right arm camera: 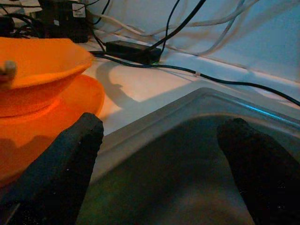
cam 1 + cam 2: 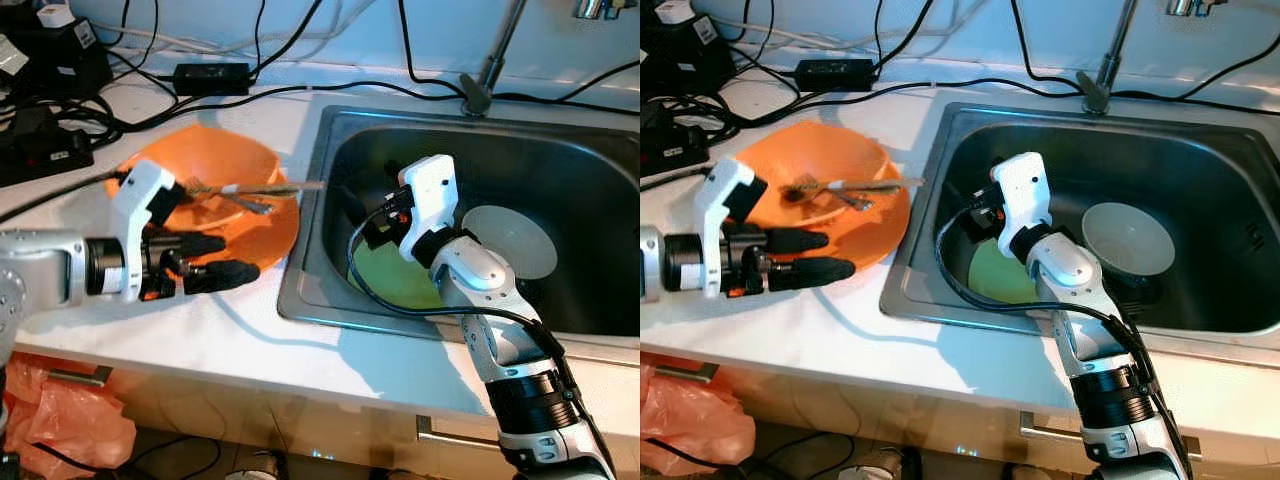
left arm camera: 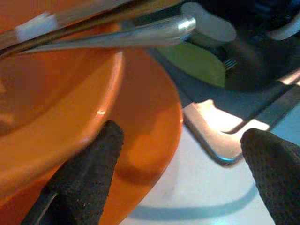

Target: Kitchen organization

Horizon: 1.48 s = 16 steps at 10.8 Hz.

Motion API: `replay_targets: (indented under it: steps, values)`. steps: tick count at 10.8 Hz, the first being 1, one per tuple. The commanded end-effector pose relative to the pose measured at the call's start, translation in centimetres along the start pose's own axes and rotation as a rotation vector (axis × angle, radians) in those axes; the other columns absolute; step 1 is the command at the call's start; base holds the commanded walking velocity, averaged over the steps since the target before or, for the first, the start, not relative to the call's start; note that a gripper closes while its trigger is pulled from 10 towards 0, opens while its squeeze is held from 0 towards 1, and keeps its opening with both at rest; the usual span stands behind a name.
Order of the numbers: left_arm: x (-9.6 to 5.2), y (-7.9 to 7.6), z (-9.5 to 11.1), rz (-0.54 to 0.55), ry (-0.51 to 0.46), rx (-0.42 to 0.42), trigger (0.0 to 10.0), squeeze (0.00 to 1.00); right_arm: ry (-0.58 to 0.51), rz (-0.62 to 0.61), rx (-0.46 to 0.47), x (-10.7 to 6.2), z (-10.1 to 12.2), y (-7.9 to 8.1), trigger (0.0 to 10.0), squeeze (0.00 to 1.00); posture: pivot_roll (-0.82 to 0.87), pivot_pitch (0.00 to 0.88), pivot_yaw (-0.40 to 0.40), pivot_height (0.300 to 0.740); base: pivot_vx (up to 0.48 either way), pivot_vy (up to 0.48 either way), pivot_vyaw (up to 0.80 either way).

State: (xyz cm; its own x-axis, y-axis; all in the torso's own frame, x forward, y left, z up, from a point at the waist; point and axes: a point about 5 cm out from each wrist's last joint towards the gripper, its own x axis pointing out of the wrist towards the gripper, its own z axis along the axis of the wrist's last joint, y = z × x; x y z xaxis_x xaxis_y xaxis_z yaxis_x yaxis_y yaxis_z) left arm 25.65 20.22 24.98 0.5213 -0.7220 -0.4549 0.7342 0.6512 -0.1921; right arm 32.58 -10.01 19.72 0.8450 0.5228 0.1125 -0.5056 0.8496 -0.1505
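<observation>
Our left hand [image 2: 205,260] hovers spread, grasping nothing, at the shallow orange plastic plate [image 2: 275,235] under the orange bowl [image 2: 205,165] on the white surface [image 2: 230,340]; we should slide one finger beneath its rim. Right hand [image 1: 159,154] gapes over the steel sink [image 2: 320,270].

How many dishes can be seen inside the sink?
2. A green plate lies on the sink floor, partly behind the right arm. A white bowl sits nearer the sink's middle. More may be hidden behind the arm.
</observation>
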Motion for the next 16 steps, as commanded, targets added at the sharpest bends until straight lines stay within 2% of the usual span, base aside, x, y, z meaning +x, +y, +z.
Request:
replay_targets:
  steps: [1, 4, 5, 7, 8, 9, 10, 11, 12, 13, 14, 15, 16]
  values:
    - [-0.6, -0.8, 0.9, -0.031, -0.014, 0.044, 10.0, 0.0, -0.011, 0.007, -0.005, 0.2, 0.3, -0.2, 10.0, 0.0, 0.17, 0.117, 0.015, 0.74, 0.0, 0.0, 0.0]
    - [-0.9, -2.3, 2.0, -0.122, -0.043, 0.078, 10.0, 0.0, -0.011, 0.008, -0.005, 0.3, 0.3, -0.2, 10.0, 0.0, 0.17, 0.112, 0.012, 0.74, 0.0, 0.0, 0.0]
    - [-1.1, -2.9, 2.9, -0.164, -0.097, 0.104, 10.0, 0.0, -0.01, 0.008, -0.005, 0.3, 0.3, -0.3, 10.0, 0.0, 0.17, 0.11, 0.011, 0.74, 0.0, 0.0, 0.0]
    - [-1.1, -2.6, 3.4, -0.129, -0.152, 0.103, 10.0, 0.0, -0.011, 0.008, -0.004, 0.4, 0.3, -0.2, 10.0, 0.0, 0.17, 0.108, 0.01, 0.74, 0.0, 0.0, 0.0]
    - [-1.1, -2.9, 4.0, -0.187, -0.194, 0.078, 10.0, 0.0, -0.01, 0.009, -0.006, 0.4, 0.2, -0.3, 10.0, 0.0, 0.16, 0.104, 0.003, 0.74, 0.0, 0.0, 0.0]
    - [-1.2, -3.3, 4.4, -0.214, -0.216, 0.088, 10.0, 0.0, -0.009, 0.008, -0.008, 0.4, 0.2, -0.4, 10.0, 0.0, 0.16, 0.102, 0.0, 0.74, 0.0, 0.0, 0.0]
    - [-1.1, -3.0, 5.7, -0.168, -0.311, 0.11, 10.0, 0.0, -0.009, 0.003, -0.01, 0.4, 0.2, -0.6, 10.0, 0.0, 0.16, 0.097, -0.001, 0.74, 0.0, 0.0, 0.0]
    - [-0.5, -1.6, 6.8, -0.027, -0.438, 0.075, 10.0, 0.0, -0.015, -0.007, -0.011, 0.5, 0.3, -0.7, 10.0, 0.0, 0.16, 0.094, -0.002, 0.74, 0.0, 0.0, 0.0]
    - [0.1, -0.2, 7.3, 0.093, -0.517, 0.013, 10.0, 0.0, -0.019, -0.016, -0.013, 0.5, 0.3, -0.8, 10.0, 0.0, 0.15, 0.09, -0.006, 0.74, 0.0, 0.0, 0.0]
    - [1.1, 1.5, 8.3, 0.317, -0.676, -0.014, 10.0, 0.0, -0.034, -0.054, -0.021, 0.6, 0.5, -1.2, 10.0, 0.0, 0.15, 0.083, -0.01, 0.74, 0.0, 0.0, 0.0]
    - [1.2, 2.1, 8.2, 0.433, -0.745, -0.019, 10.0, 0.0, -0.044, -0.075, -0.017, 0.6, 0.7, -1.5, 10.0, 0.0, 0.14, 0.078, -0.014, 0.74, 0.0, 0.0, 0.0]
    - [1.4, 2.8, 7.6, 0.634, -0.817, 0.037, 10.0, 0.0, -0.061, -0.113, -0.009, 0.5, 0.9, -1.9, 10.0, 0.0, 0.13, 0.075, -0.015, 0.74, 0.0, 0.0, 0.0]
    - [1.9, 2.9, 6.8, 0.72, -0.858, 0.035, 10.0, 0.0, -0.07, -0.146, -0.004, 0.3, 0.9, -2.1, 10.0, 0.0, 0.11, 0.074, -0.013, 0.74, 0.0, 0.0, 0.0]
